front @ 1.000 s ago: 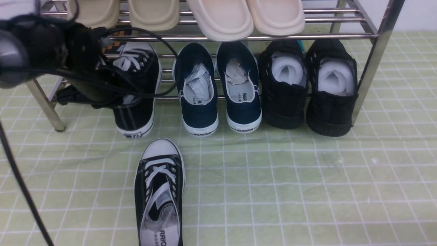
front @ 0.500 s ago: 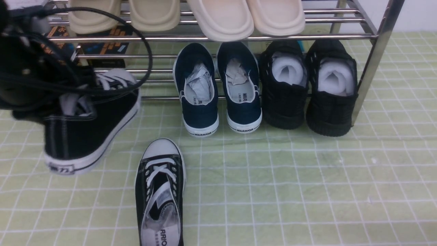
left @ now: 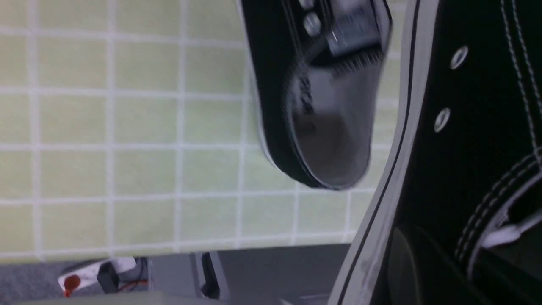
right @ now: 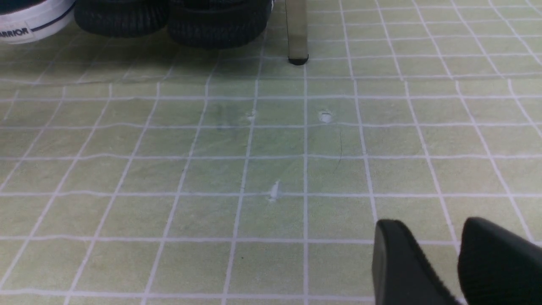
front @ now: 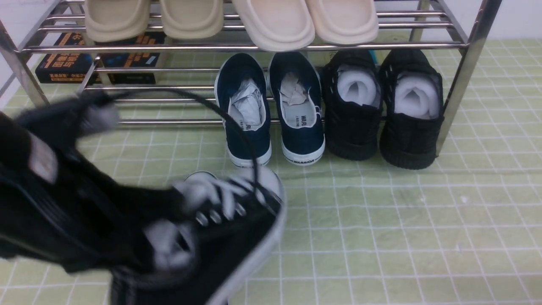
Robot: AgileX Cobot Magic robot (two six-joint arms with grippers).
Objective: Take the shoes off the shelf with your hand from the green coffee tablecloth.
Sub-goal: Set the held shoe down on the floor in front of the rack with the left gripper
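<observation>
Over the green coffee tablecloth (front: 381,220), the left pincer (front: 165,241) clamps one black sneaker (front: 237,241) aloft.

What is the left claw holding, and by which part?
The left claw holds one black canvas sneaker, apparently by the rim of its ankle opening; blur hides the exact grip.
</observation>
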